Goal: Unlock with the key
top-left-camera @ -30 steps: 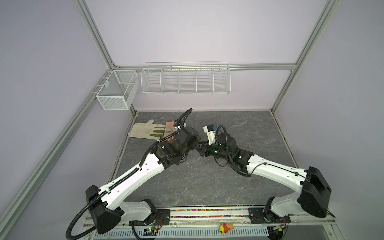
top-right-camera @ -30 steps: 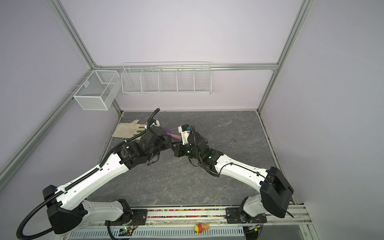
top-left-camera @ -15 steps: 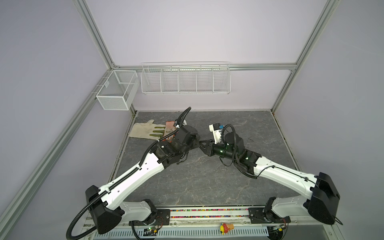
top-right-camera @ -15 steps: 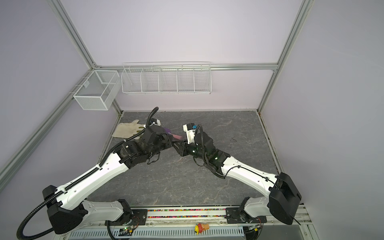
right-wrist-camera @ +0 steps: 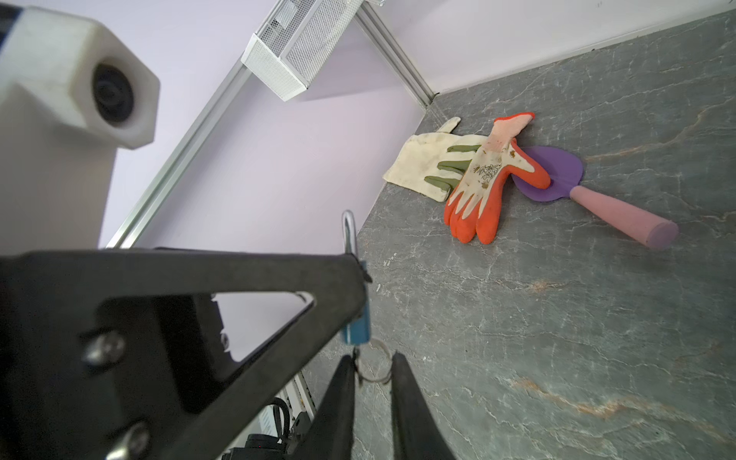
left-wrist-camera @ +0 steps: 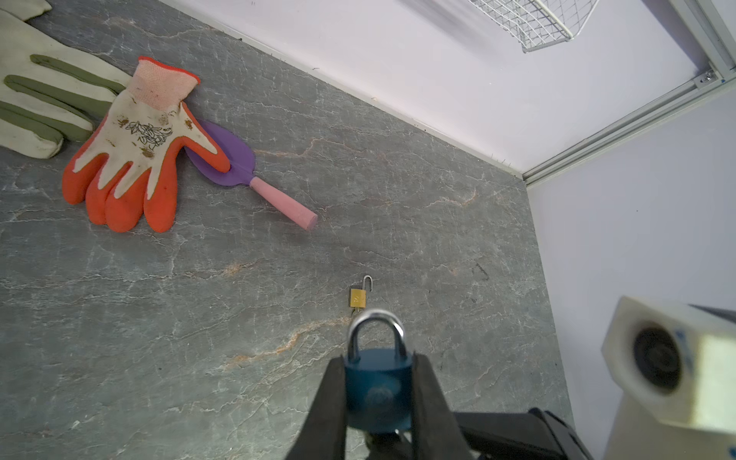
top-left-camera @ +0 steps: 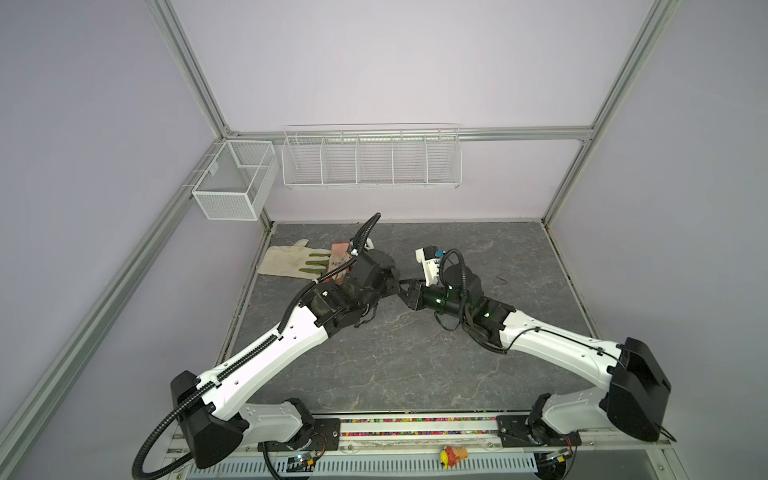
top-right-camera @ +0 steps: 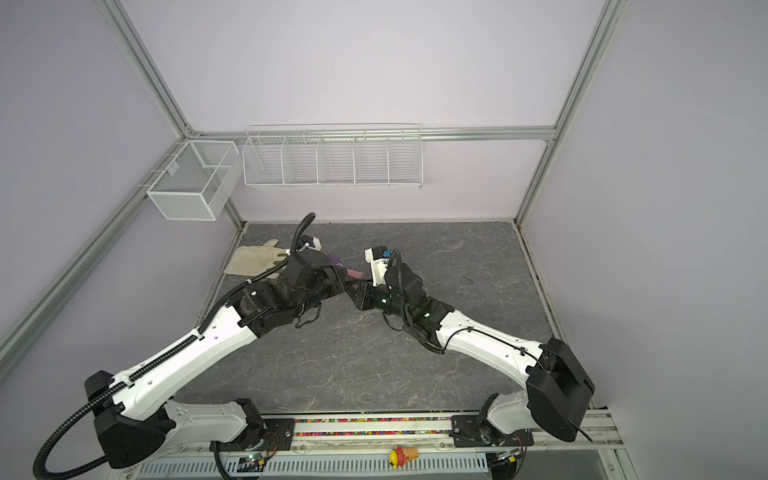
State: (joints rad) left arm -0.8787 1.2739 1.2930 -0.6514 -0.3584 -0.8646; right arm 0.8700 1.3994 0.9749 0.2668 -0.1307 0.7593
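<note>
Sensibly, the hard, slick padlock (left-wrist-camera: 378, 392) is pinched at its body by the left claw (left-wrist-camera: 378, 360); the right claw is nearly closed around its key ring.

Blue padlock (left-wrist-camera: 377, 392): painted body, polished metal shackle. Small padlock (left-wrist-camera: 358, 298): brass-coloured. Surface (left-wrist-camera: 199, 318): matt grey, stone-veined. Orange glove (left-wrist-camera: 131, 159): knit cloth, rubbery coating, soiled. Trowel (left-wrist-camera: 239, 151): smooth purple plastic, matt pink handle. Rack (top-left-camera: 370, 160): white coated wire.
</note>
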